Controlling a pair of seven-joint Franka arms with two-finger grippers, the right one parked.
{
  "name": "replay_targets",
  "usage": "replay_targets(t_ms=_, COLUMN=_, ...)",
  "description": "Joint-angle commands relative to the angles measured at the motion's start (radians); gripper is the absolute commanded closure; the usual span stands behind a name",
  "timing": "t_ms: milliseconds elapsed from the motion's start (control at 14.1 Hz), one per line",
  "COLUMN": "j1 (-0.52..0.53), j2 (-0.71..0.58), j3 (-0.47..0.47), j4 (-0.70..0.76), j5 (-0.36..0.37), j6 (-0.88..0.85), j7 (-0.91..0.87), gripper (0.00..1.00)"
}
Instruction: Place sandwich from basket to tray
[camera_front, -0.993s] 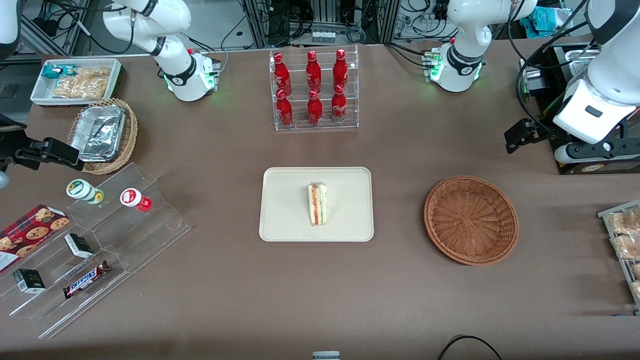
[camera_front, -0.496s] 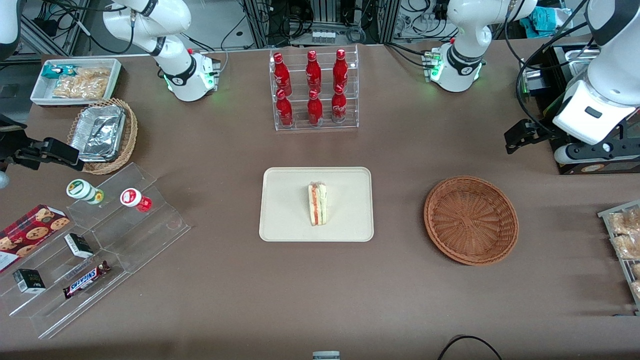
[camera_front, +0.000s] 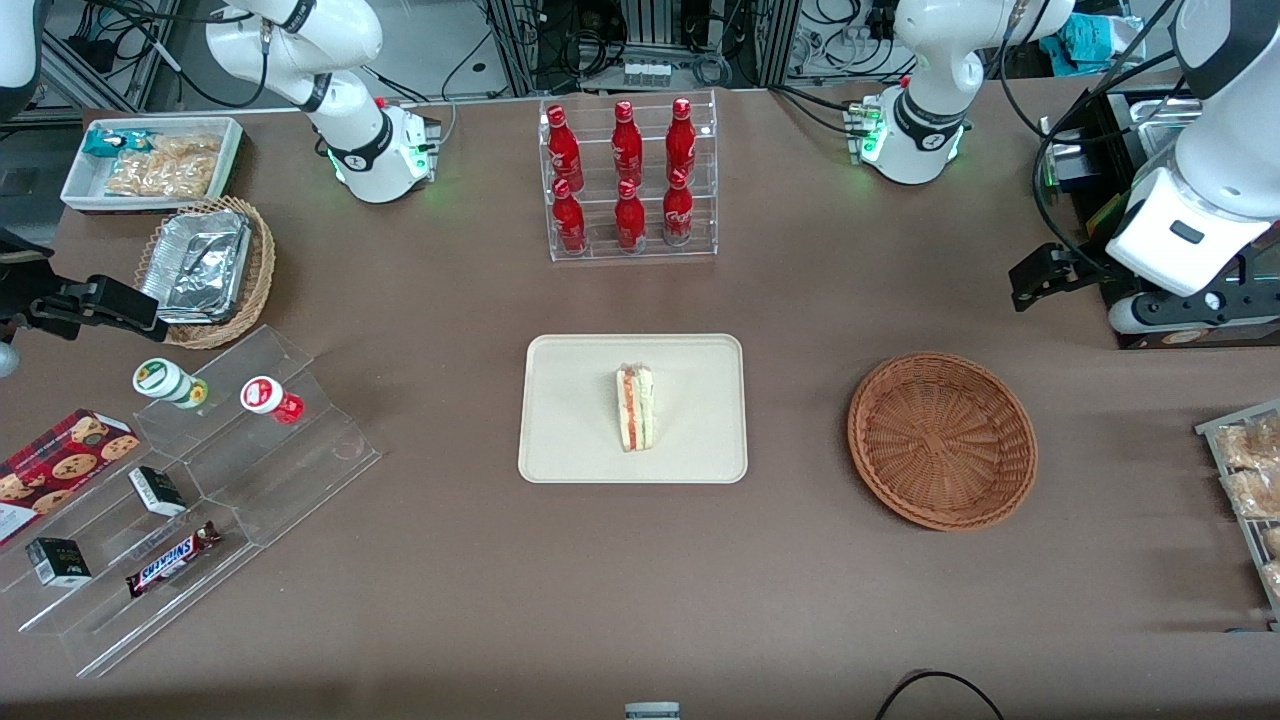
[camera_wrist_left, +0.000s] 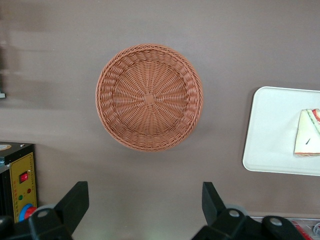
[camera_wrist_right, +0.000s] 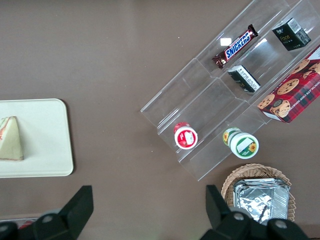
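The sandwich (camera_front: 636, 408) (camera_wrist_left: 307, 140), a wrapped white wedge with orange-red and green filling, lies on the cream-beige tray (camera_front: 570, 400) (camera_wrist_left: 272, 135) at mid-table. The round reddish-brown wicker basket (camera_front: 942, 440) (camera_wrist_left: 149, 97) stands beside the tray toward the working arm's end, with nothing in it. My left gripper (camera_front: 1040, 272) (camera_wrist_left: 145, 202) hangs high over the table, farther from the front camera than the basket. It is open wide and holds nothing. The right wrist view also catches the sandwich (camera_wrist_right: 11, 139) on the tray (camera_wrist_right: 45, 140).
A clear rack of red bottles (camera_front: 628, 180) stands farther back than the tray. A black box with a yellow panel (camera_wrist_left: 17, 180) sits under the working arm. Bagged pastries (camera_front: 1250, 470) lie at the working arm's table end. Clear snack steps (camera_front: 200, 480) lie toward the parked arm's end.
The working arm has shifted only slightly. Sandwich, tray and basket have stayed where they were.
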Motion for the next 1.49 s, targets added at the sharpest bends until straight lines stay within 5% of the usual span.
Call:
replay_targets(t_ms=0, j1=-0.075, j2=0.013, j3=0.076, j4=0.03, j5=0.002, j6=-0.023, j7=0.01, gripper=0.0)
replay_targets(t_ms=1418, j1=-0.066, j2=-0.001, j3=0.078, j4=0.044, j5=-0.002, j6=-0.02, j7=0.054, gripper=0.0)
